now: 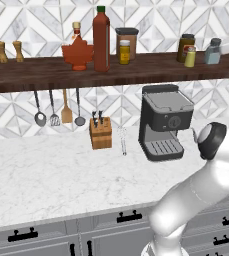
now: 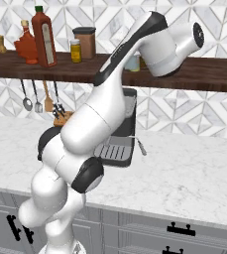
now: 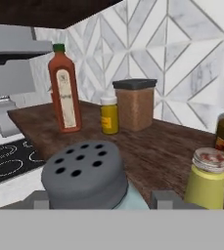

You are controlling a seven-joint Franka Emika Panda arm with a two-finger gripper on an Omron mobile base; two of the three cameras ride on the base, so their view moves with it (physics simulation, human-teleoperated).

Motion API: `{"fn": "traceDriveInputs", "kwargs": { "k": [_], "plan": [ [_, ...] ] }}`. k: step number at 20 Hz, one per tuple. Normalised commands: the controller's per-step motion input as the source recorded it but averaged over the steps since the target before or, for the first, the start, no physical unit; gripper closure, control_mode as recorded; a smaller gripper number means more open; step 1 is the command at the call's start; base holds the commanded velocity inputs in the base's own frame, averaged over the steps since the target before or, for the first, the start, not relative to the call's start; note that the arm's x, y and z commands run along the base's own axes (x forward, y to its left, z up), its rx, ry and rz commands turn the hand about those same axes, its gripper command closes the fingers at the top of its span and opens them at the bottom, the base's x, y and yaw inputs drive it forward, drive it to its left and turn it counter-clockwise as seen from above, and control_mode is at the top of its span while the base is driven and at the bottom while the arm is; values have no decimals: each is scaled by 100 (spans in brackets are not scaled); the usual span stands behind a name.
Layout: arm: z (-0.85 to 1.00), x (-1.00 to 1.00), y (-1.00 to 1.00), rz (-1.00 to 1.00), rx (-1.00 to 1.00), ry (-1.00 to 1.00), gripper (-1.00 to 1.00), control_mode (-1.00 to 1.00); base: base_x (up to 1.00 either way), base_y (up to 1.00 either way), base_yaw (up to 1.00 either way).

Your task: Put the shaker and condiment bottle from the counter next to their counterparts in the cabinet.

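Glass shaker (image 3: 86, 178), pale blue-grey, dark perforated cap, bottom centre of hand view, between gripper (image 3: 100, 200) tips; jaws closed on it, low on body. Sits over cabinet (image 3: 147, 146) board, yellow-green shaker (image 3: 206, 181) lower right. Judged light, rigid, slick, breakable: hold body below cap, gentle squeeze. Condiment bottle (image 1: 101, 40) upper centre of left base view, already shelved.

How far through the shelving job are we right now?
Done: the condiment bottle stands on the cabinet beside the maple-leaf bottle. In hand: the tool is shut on the shaker, right next to the yellow-green shaker. Left: move it further in, set it down, release it and withdraw.
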Motion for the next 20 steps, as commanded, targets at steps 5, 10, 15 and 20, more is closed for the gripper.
{"fn": "traceDriveInputs", "kwargs": {
  "k": [5, 10, 15, 20],
  "plan": [
    [-1, 47, -26, 0, 0, 0, 100, -100, 0, 0, 0],
    [-17, 50, -1, 0, -7, 0, 100, -100, 0, 0, 0],
    [-10, 45, -30, 0, -8, -2, 100, -100, 0, 0, 0],
    [-3, 38, -40, 0, -6, -4, 100, -100, 0, 0, 0]
  ]
}}
